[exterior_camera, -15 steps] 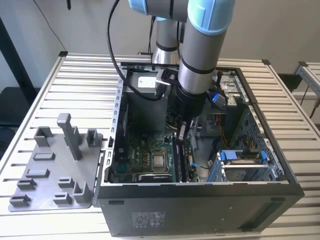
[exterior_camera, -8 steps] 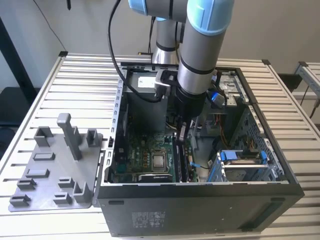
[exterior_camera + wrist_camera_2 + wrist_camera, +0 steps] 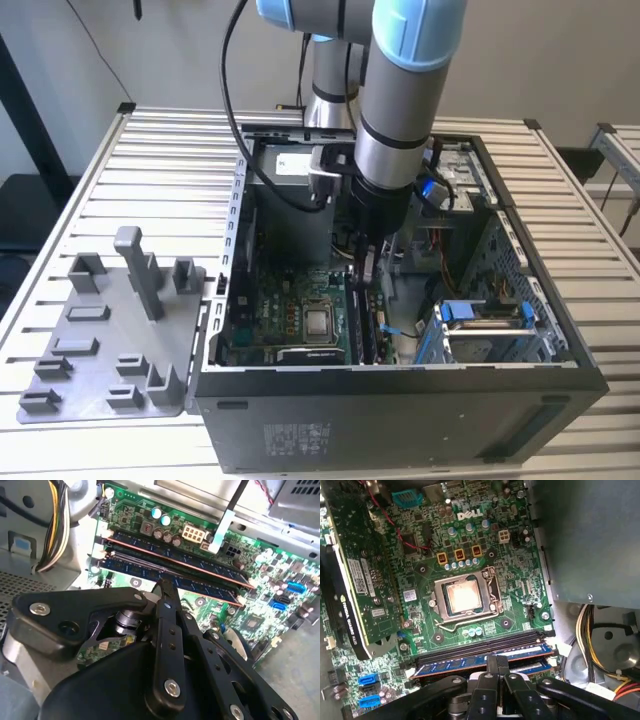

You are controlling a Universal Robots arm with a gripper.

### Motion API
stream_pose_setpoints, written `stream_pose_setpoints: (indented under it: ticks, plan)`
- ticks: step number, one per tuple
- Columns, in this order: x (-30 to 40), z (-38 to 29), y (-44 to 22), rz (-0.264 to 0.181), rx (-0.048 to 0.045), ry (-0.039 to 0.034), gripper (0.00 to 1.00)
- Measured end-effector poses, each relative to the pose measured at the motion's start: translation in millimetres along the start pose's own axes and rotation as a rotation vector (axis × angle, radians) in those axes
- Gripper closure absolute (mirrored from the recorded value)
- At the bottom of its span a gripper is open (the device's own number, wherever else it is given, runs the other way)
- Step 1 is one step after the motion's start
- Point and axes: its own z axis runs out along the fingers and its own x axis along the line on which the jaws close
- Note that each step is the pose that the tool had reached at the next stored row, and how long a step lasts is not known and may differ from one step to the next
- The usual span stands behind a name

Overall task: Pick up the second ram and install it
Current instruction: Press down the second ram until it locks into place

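Inside the open computer case (image 3: 400,395), the gripper (image 3: 366,268) reaches down from the arm (image 3: 400,90) to the memory slots beside the processor socket (image 3: 319,322). On the motherboard (image 3: 485,545), two blue-green memory sticks stand upright in neighbouring slots, parallel and close to each other. The second ram (image 3: 470,662) is the stick just under the black fingers (image 3: 496,667); in the second wrist view it is the nearer stick (image 3: 200,584), with the fingertip (image 3: 164,587) touching its upper edge. The fingers are drawn together on this edge, and I cannot tell if they pinch the stick or only press on it. From the gripper in the exterior view, the socket lies at about 7 o'clock and the blue drive bracket (image 3: 485,312) at about 4 o'clock. The grey plastic tray (image 3: 110,345) with upright pegs lies on the slatted table (image 3: 170,160), outside the case at about 8 o'clock. A bundle of yellow and black cables (image 3: 600,645) runs near the end of the slots.
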Motion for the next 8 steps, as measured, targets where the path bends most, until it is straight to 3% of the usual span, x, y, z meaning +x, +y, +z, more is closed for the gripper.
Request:
stream_pose_setpoints:
  ticks: [2,8]
  plan:
    - [0.0,0.1,-0.1,-0.022,0.0057,-0.0008,0.89]
    - [0.0,1.5,0.0,-0.031,0.0071,-0.0024,0.89]
